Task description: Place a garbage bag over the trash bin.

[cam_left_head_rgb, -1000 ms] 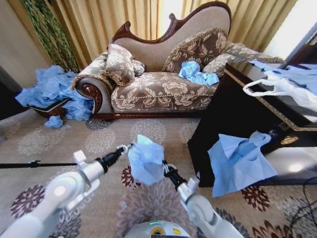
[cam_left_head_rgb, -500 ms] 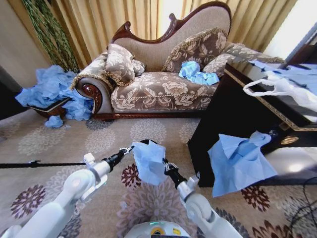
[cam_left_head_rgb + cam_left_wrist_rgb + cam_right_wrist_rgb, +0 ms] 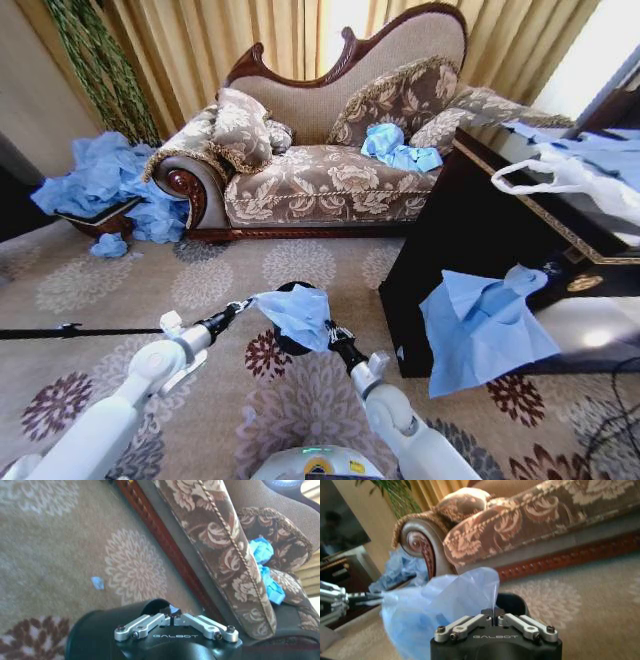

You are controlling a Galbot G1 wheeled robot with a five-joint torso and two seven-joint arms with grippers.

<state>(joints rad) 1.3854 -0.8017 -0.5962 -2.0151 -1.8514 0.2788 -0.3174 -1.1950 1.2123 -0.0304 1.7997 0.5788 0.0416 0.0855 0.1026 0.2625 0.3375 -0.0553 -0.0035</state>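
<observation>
Left gripper (image 3: pixel 243 304), fingers pinched together on one edge of the thin crinkly light-blue plastic garbage bag (image 3: pixel 296 314); right gripper (image 3: pixel 328 330) clamped on the opposite edge, so the bag hangs stretched between them. Small black smooth-sided cylindrical trash bin (image 3: pixel 287 343) stands on the patterned beige carpet (image 3: pixel 120 290) directly under and just behind the bag, its rim partly draped. Bag's spread runs left to right across the bin mouth, right gripper close to the rim, left gripper farther out, one to each side; judged: the mouth must go down and around the rim.
</observation>
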